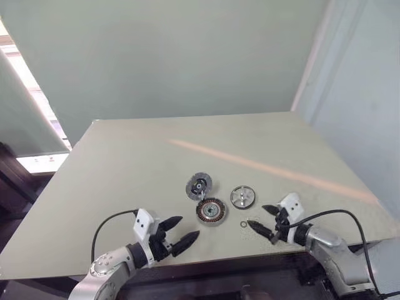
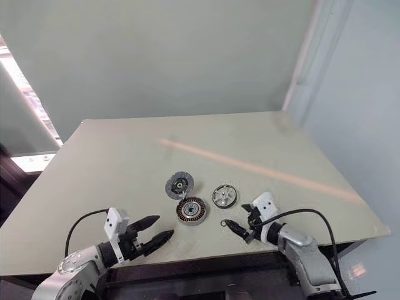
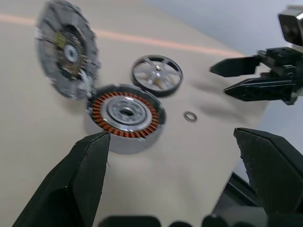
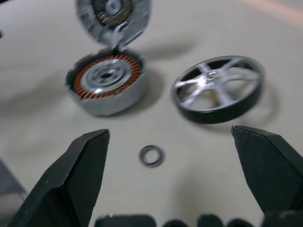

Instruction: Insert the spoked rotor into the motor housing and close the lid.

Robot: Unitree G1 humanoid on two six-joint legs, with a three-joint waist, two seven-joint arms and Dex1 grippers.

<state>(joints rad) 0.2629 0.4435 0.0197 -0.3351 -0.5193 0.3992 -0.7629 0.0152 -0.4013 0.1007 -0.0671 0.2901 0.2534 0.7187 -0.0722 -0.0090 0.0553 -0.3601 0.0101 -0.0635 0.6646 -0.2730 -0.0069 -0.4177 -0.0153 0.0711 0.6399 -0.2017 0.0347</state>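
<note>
**Mia:** Start on the left. What is the left claw (image 1: 179,233) doing?

**Ben:** It is wide open and holds nothing. It hangs over the near edge of the table (image 1: 125,169), and it points at the motor housing (image 1: 211,210), which lies just ahead of it and a bit to its right.

**Mia:** And the lid (image 1: 199,185)?

**Ben:** It is right behind the motor housing. It looks hinged to it and tipped up.

**Mia:** Where is the spoked rotor (image 1: 242,197)?

**Ben:** It lies flat on the table, just to the right of the motor housing, not touching it. There is no long side to it, since it is round. A tiny dark ring (image 1: 243,224) lies in front of it.

**Mia:** Which claw is closer to the rotor?

**Ben:** The right claw (image 1: 262,222), I think. It is wide open and empty too, and the rotor is just ahead of it and a little to its left.

**Mia:** Do the pictures differ?

**Ben:** Yes. The right wrist view shows the rotor's open spokes and its dark rim. The head views show both arms at once.
</note>
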